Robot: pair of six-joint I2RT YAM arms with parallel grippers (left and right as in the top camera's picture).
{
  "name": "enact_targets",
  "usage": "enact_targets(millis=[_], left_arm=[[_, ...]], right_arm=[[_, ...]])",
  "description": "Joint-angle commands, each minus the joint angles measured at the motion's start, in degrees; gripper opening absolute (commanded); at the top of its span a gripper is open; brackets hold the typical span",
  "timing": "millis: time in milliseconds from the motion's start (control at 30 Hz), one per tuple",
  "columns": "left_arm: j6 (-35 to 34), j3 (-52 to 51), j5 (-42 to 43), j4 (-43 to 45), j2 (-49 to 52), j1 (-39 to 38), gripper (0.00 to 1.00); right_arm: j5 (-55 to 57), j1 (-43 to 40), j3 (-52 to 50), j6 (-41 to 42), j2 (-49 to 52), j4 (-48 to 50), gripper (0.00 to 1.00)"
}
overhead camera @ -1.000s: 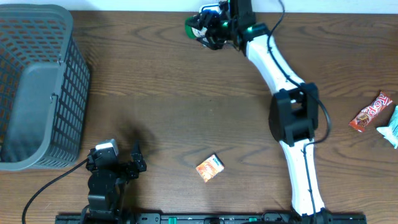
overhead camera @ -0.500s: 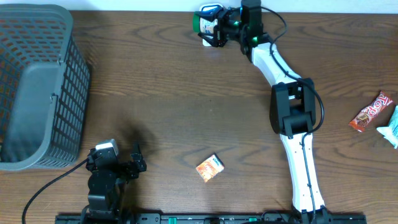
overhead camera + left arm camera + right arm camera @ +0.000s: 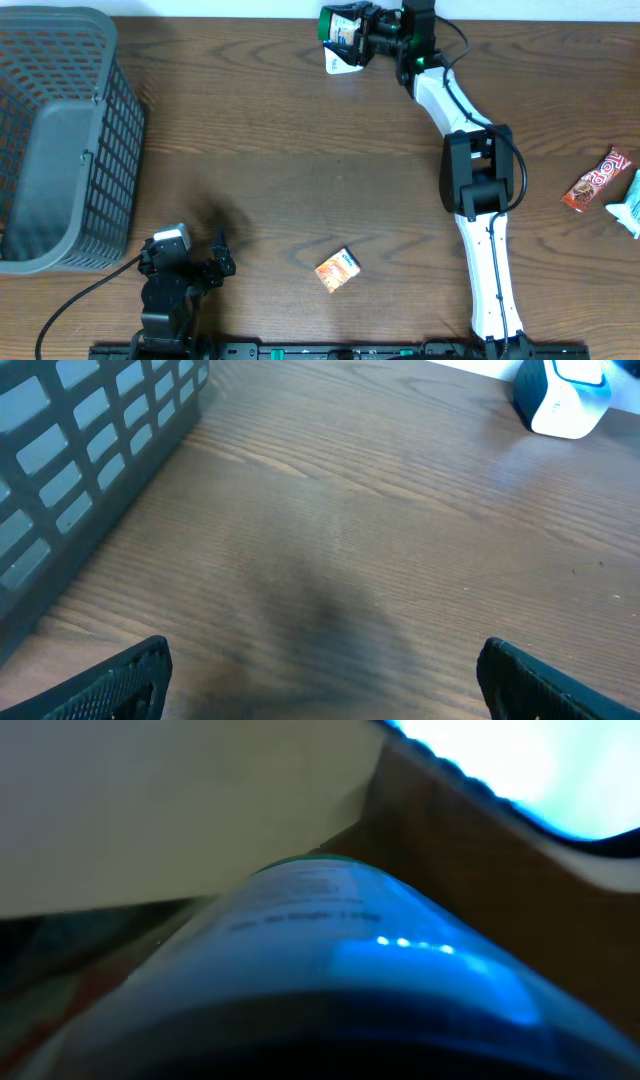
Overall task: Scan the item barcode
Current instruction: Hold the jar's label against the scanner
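Green-capped and round-bodied, the bottle lies sideways in the right gripper, which is clamped across its body with the cap end pointing away from the wrist; the white scanner stands just off the fingertips, close beside the bottle, and its blue light washes over the printed label right under the wrist camera; whether the barcode itself faces that light I cannot tell, since only small blurred print shows.

By its look the bottle is light and fairly stiff, probably plastic, with a glossy curved wall that would slip or roll under a loose pinch; the hold belongs on the middle of the body, across its width, clear of the patch of label that must be read, firm but not crushing; any turning is best done from the wrist, not by a regrip.

Left gripper rests spread wide and empty, well apart from the bottle, with only table ahead of its fingers.
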Motion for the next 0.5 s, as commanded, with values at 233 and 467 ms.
enact_targets(millis=[233,467], left_arm=[[1.03,-0.31,-0.13,-0.20,-0.04,0.24,0.98],[1.03,-0.31,-0.13,-0.20,-0.04,0.24,0.98]], right_arm=[[-8.70,0.66,0.96,-3.08,-3.69,11.93,0.33],[-5.18,4.57,0.96,-20.44,-10.86,-0.17,0.33]])
